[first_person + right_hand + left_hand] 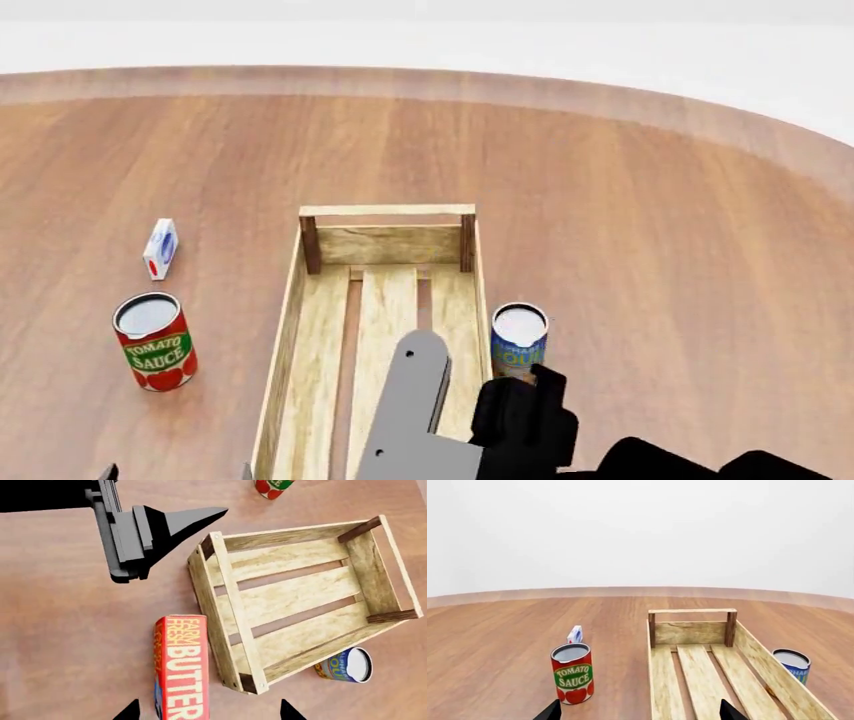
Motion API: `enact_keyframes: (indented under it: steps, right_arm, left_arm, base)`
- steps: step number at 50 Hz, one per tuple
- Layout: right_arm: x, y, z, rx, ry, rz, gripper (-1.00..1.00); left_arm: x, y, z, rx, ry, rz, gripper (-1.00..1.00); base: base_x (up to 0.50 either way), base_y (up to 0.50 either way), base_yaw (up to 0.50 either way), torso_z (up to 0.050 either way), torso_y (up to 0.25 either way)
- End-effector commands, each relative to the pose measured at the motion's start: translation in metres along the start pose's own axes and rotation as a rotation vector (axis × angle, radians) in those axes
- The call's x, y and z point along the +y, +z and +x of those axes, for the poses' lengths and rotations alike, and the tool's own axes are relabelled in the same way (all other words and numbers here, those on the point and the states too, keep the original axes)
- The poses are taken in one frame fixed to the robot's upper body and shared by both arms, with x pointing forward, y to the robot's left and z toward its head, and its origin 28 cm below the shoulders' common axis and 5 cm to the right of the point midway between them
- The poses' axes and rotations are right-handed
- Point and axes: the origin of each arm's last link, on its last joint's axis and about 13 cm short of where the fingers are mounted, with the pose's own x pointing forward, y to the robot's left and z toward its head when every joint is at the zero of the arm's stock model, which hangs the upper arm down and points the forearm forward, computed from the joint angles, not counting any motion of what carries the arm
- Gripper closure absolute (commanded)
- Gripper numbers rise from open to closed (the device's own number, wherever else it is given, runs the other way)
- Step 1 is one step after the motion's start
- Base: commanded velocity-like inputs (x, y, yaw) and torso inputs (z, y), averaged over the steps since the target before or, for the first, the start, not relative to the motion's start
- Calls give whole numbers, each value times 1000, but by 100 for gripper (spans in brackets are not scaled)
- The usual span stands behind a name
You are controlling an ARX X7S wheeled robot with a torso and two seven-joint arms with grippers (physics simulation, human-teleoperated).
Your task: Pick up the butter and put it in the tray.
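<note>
Plainly, the butter (181,667) lies flat on the table (641,220) in the right wrist view, its long side just beside the tray's (230,630) near end wall, outside the crate and apparently not touching it. The right gripper (208,711) hangs above it with tips spread wide, one tip on each side of the carton and nothing between them yet. So the step in hand looks like the reach for the pick. Next, I judge, the gripper must drop straight down and close across the carton's narrow width.

Room is tight on the tray side: the tip nearest the wall has only a slim gap to slip into, and it could catch the rim. The opposite side is bare wood. The blue can (345,665) stands by the tray's right long side, clear of the work. The left gripper (639,712) is also spread, holding nothing, facing the tray with the tomato can (572,673) and small carton (575,634) off to one side.
</note>
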Motion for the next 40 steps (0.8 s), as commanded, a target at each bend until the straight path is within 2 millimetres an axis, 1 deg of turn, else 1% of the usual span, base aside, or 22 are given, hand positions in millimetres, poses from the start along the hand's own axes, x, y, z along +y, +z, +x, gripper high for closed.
enact_keyframes:
  steps: [1, 14, 20, 29, 40]
  right_arm:
    - [7, -2, 5, 27, 104, 3, -100]
    - [12, -2, 7, 33, 140, 26, -100]
    - [11, -6, 12, 52, 109, -3, -100]
    - [4, -19, 23, 70, 76, 35, -100]
    - [3, -30, 41, 69, 86, 59, -100]
  left_arm:
    - [0, 0, 1, 0, 0, 0, -100]
    - [0, 0, 1, 1, -1, 1, -100]
    - [1, 0, 1, -1, 0, 1, -100]
    - [1, 1, 1, -2, -2, 0, -100]
    - [2, 1, 0, -3, -5, 1, -100]
  base:
    - [0, 0, 0, 0, 0]
    - [0, 0, 0, 0, 0]
    - [0, 0, 0, 0, 0]
    - [0, 0, 0, 0, 0]
    - [0, 0, 0, 0, 0]
